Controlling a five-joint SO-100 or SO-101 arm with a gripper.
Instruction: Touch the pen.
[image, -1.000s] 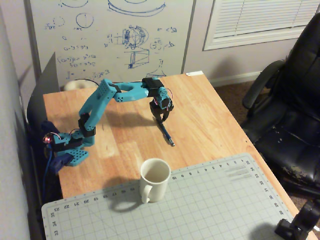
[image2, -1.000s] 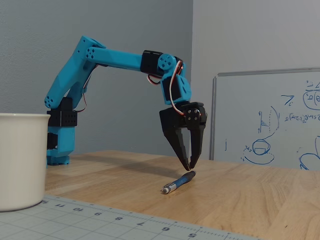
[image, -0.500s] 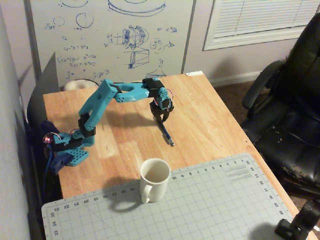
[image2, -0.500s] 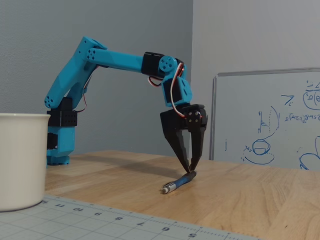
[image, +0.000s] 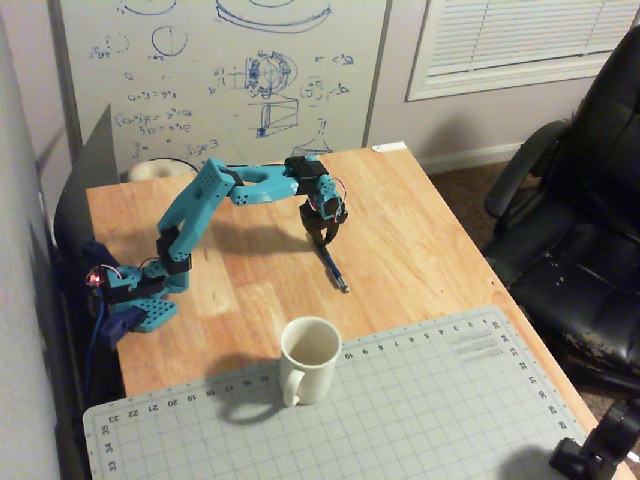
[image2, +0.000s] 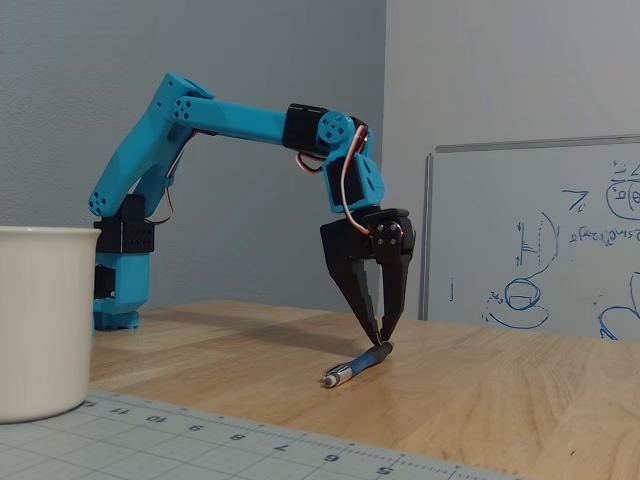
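Note:
The pen (image: 336, 273) is slim and dark, and lies flat on the wooden table with its silvery tip pointing toward the mug; it also shows in the low fixed view (image2: 357, 366). My gripper (image: 322, 241) points straight down over the pen's rear end. In the low fixed view the gripper (image2: 381, 343) has its black fingers drawn together, and the tips rest on the rear end of the pen. The pen is not lifted.
A white mug (image: 309, 359) stands on a grey cutting mat (image: 430, 410) at the table's front; the mug (image2: 40, 320) fills the left of the low fixed view. The arm's blue base (image: 140, 300) sits at the left edge. A black office chair (image: 585, 200) stands right of the table.

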